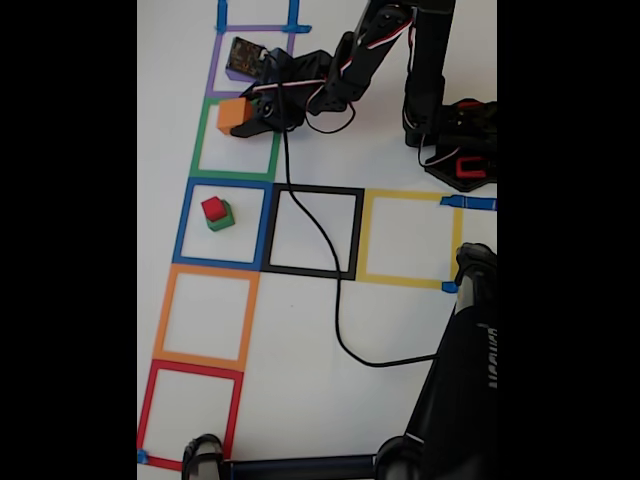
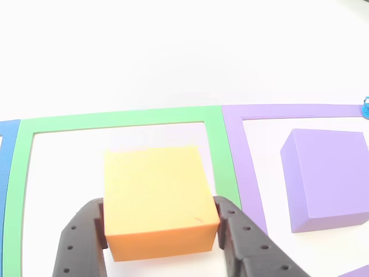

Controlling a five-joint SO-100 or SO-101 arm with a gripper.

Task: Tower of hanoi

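Gripper clamped on orange cube over green tape square, far-left of white worktop in fixed view. Purple cube in purple square just beyond. Red cube stacked on green cube — blue square, nearer.

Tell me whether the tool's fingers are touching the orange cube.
Touching. In the other view, both fingers press flush against the orange cube's left and right sides, no gap visible. The fixed view agrees: the tool is closed around the cube.
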